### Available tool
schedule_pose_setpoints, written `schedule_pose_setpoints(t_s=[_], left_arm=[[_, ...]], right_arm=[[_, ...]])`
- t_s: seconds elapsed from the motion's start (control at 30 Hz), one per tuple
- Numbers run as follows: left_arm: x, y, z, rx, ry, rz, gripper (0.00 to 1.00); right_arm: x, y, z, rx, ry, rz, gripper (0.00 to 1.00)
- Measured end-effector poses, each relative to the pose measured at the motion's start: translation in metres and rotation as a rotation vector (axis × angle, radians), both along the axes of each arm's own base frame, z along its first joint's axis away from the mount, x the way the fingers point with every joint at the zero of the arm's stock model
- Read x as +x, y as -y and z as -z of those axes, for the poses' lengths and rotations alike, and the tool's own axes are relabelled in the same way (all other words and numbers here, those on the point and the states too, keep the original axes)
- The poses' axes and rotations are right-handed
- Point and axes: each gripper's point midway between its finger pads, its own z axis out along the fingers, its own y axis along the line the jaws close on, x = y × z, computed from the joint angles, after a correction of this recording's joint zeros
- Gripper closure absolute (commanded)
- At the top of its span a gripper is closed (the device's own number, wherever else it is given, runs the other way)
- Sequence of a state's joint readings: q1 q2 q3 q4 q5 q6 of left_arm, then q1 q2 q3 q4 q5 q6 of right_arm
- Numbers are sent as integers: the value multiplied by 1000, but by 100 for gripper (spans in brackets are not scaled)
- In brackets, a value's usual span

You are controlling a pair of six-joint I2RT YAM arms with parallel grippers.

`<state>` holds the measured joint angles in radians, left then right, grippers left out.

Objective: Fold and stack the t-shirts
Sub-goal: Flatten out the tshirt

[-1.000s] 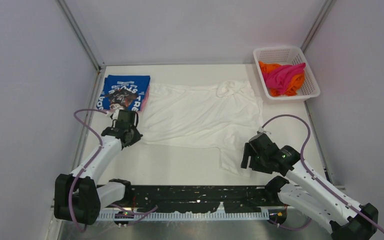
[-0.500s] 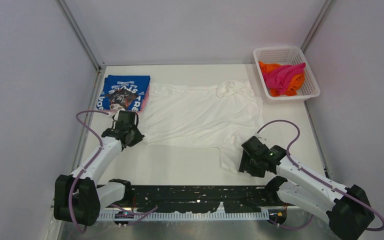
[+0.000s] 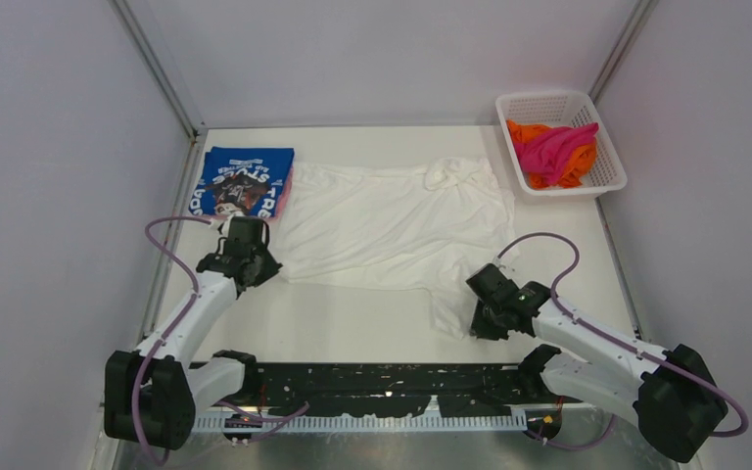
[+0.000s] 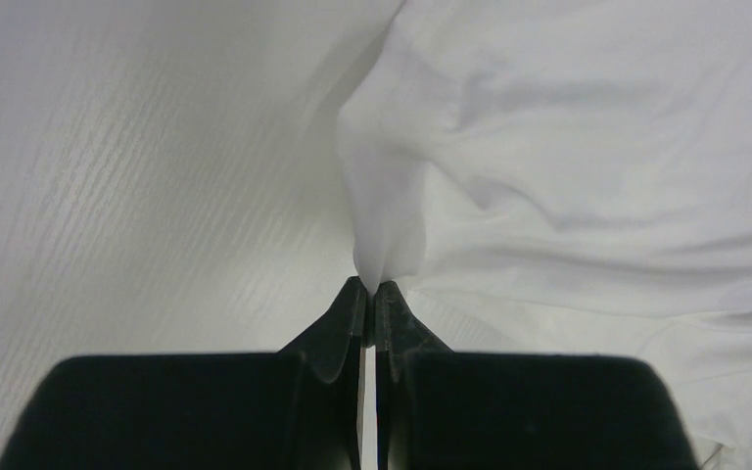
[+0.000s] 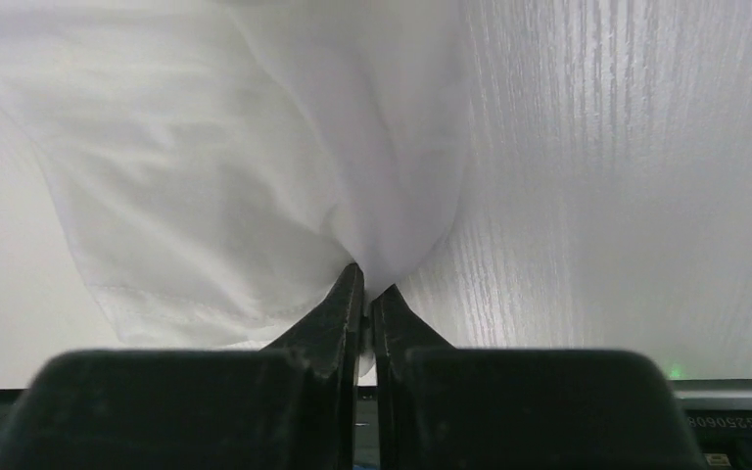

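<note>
you've got five shirts: white (image 3: 392,225), blue (image 3: 242,181), pink (image 3: 289,191), magenta (image 3: 553,147), orange (image 3: 523,131), one each. one basket (image 3: 548,96). two arms: left arm (image 3: 196,304), right arm (image 3: 592,338).

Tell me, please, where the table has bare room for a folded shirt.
Bare table lies between the white shirt and the arm bases, from left hand to right hand, and right of the shirt, nearer than the basket. The far-left corner, with the blue shirt, is crowded.

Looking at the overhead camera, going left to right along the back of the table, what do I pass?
Folded blue t-shirt → spread-out white t-shirt → white mesh basket, holding a magenta shirt and an orange shirt.
</note>
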<state>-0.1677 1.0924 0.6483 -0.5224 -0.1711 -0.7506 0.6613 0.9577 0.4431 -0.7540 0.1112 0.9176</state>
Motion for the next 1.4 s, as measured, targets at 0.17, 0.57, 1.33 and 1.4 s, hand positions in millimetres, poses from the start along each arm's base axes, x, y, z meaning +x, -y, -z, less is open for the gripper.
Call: schedule_pose_setpoints(t_s=[0.17, 0.57, 1.33, 1.4], left_arm=[[1, 1, -11, -10, 42, 2, 100], [40, 9, -118, -58, 304, 17, 100], [-159, -12, -549, -61, 1366, 185, 100], [-179, -12, -557, -57, 1407, 204, 100]], right_arm=[[15, -2, -9, 14, 88, 10, 95], [146, 4, -176, 124, 632, 144, 95], [-35, 114, -635, 277, 1742, 170, 95], [-60, 119, -648, 294, 1796, 141, 95]])
